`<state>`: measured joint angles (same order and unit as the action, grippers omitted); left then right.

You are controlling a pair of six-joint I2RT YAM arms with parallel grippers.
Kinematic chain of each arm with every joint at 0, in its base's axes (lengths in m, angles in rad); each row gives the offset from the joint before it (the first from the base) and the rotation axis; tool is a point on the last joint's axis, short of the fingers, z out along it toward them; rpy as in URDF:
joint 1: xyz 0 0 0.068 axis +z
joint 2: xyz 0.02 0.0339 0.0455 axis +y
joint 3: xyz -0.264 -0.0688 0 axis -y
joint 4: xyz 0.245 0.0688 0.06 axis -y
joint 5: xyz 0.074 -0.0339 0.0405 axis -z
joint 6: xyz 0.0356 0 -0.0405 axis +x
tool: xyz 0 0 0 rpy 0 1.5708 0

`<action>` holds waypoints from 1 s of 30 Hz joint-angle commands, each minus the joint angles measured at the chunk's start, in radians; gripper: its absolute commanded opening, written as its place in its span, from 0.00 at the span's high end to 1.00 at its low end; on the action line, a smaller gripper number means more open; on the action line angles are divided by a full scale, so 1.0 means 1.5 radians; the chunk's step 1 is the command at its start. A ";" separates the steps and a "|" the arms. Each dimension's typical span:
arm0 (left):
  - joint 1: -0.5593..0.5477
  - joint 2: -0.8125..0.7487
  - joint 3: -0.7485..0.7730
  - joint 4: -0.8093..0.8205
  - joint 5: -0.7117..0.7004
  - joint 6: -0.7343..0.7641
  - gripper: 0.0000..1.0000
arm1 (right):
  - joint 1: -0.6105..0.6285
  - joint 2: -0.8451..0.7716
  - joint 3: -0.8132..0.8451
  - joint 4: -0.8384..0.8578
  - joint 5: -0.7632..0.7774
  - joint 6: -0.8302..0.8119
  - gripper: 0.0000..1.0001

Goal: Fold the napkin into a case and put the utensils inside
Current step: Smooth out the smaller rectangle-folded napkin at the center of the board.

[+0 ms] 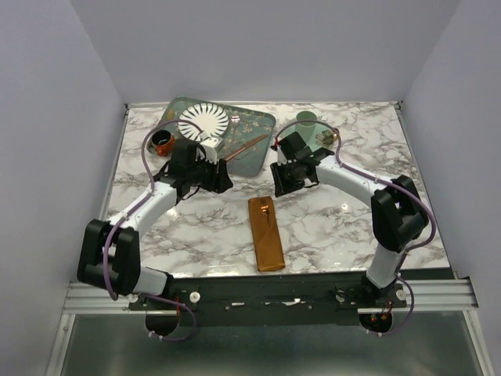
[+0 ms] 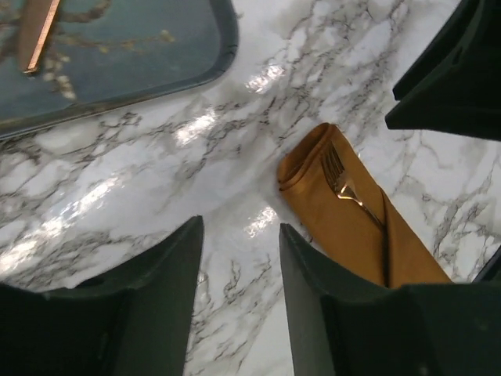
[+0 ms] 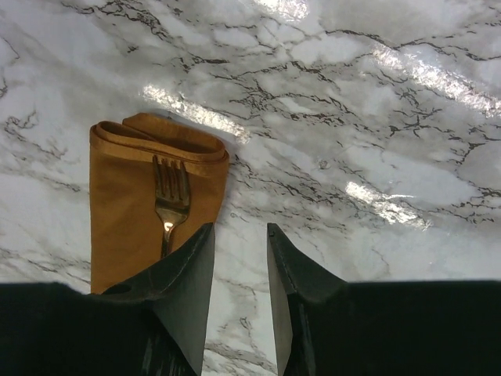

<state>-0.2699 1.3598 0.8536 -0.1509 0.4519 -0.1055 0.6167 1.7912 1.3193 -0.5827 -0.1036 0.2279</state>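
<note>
lying lengthwise on the marble counter (image 1: 344, 227), near its front edge and between the two arms, the case (image 1: 266, 233) is a long narrow fold of rust-orange cloth. a copper-gold fork (image 3: 169, 205) rests on it, tines by the far folded end. the right gripper (image 3: 239, 229) hovers just beside that end, its fingers slightly parted and empty. the left gripper (image 2: 241, 227) hangs over bare marble between the case and the green tray (image 1: 262, 125), released, nothing between its fingers. another copper utensil (image 1: 246, 146) lies on the tray beside a white striped plate (image 1: 203, 123).
</note>
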 commanded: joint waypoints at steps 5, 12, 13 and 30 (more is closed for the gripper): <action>-0.096 0.132 0.024 -0.042 0.181 -0.081 0.58 | -0.021 0.033 -0.008 -0.035 -0.153 -0.011 0.58; -0.107 0.222 0.040 -0.031 0.182 -0.099 0.56 | -0.021 0.081 -0.007 -0.030 -0.184 0.004 0.58; -0.107 0.231 0.051 -0.031 0.181 -0.098 0.57 | -0.021 0.088 0.000 -0.030 -0.184 0.007 0.58; -0.057 0.347 0.148 -0.038 0.141 -0.098 0.74 | -0.043 0.177 0.086 -0.033 -0.127 0.027 0.65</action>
<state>-0.3878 1.8450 1.0397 -0.2024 0.6853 -0.2565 0.5713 2.0136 1.3983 -0.6224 -0.3462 0.2550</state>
